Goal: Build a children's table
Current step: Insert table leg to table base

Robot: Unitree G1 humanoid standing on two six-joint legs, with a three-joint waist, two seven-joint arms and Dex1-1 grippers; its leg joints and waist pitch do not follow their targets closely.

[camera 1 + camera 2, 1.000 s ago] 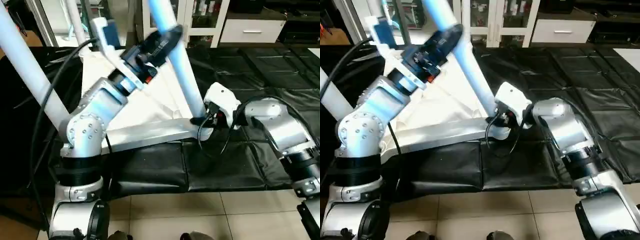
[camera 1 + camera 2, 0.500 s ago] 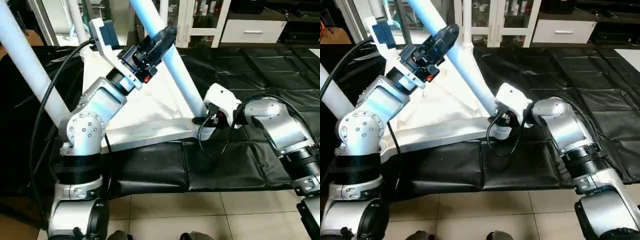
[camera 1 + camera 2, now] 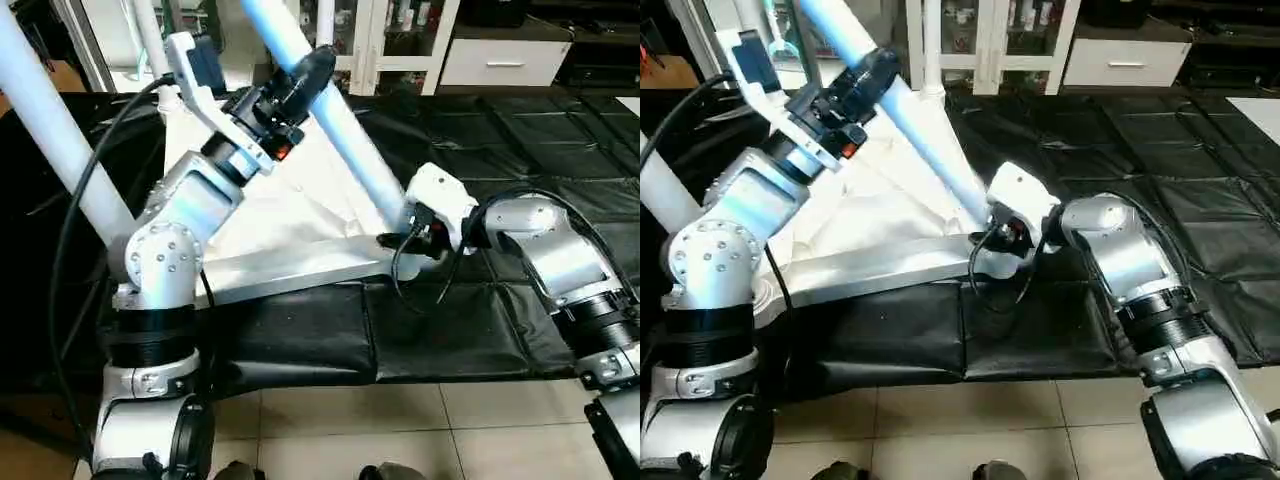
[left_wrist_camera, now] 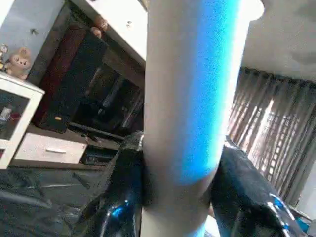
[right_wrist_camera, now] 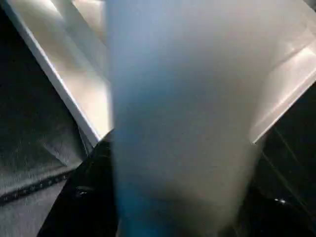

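The step in hand looks like seating a leg into a corner of the table top (image 3: pixel 290 215), which lies upside down on the black mat (image 3: pixel 520 130), its white ribbed underside facing up and its near edge running along the mat's front. The leg (image 3: pixel 340 130), a long white tapered tube, slants up and to the left from the near right corner socket (image 3: pixel 1002 262).

The left gripper (image 3: pixel 292 88) sits high on this leg, its black fingers (image 4: pixel 123 197) pressed against either side of the tube in the left wrist view, so it is clamped on the leg. The right gripper (image 3: pixel 405 237) is down at the leg's foot by the socket. In the right wrist view dark fingers (image 5: pixel 91 197) flank the tube, but whether they bear on it or stand slightly off it cannot be told.

Three other legs (image 3: pixel 55 130) already stand up from the top at the near left, far left and far right.

The next move probably calls for bringing the slanted leg upright over the socket and pressing it straight down, with the lower gripper steadying the foot so it does not skid off the rim.
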